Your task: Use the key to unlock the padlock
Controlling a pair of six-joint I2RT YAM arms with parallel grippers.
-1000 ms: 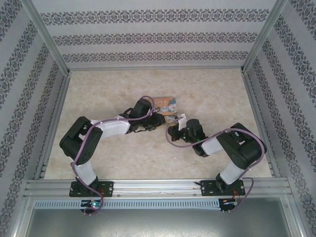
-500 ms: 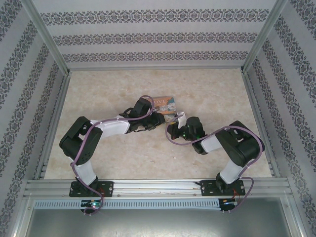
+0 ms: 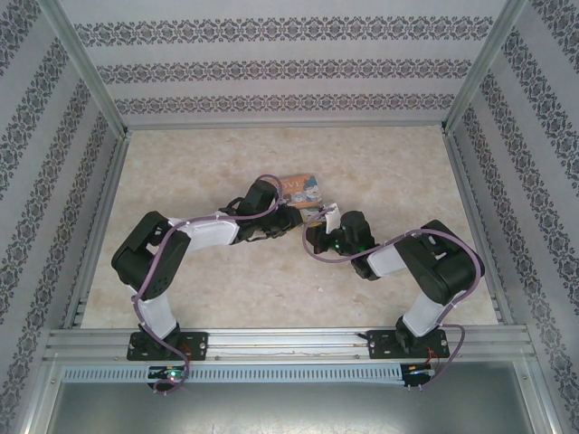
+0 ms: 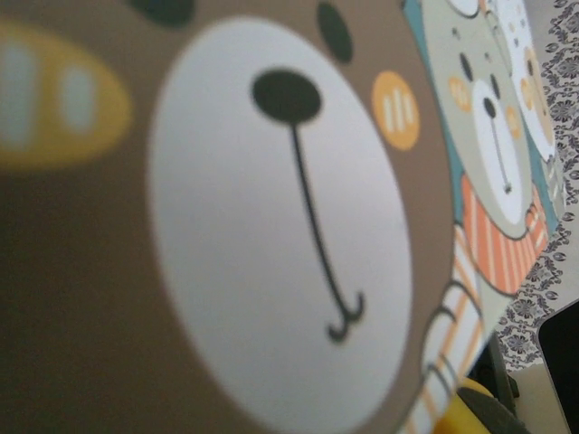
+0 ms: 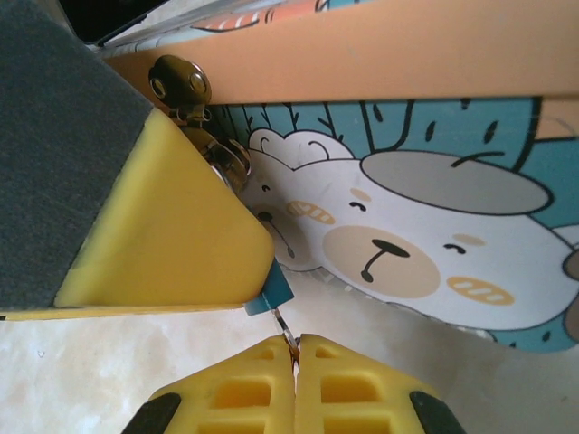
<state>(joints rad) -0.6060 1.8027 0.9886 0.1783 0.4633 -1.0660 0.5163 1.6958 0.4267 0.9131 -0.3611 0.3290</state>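
Observation:
In the right wrist view my right gripper is shut on the key. Its thin silver blade points up into the padlock. A small teal corner of the padlock peeks out from under a yellow pad of my left gripper's finger, which covers the rest; the shackle is hidden. In the top view my left gripper and my right gripper meet tip to tip at mid-table, just in front of the tin box.
The orange tin box with cartoon bears stands right behind both grippers. Its printed side and brass latch are close above the key. The left wrist view looks straight at its bear face. Patterned walls enclose the table.
My right gripper has barely moved. The left arm has barely moved.

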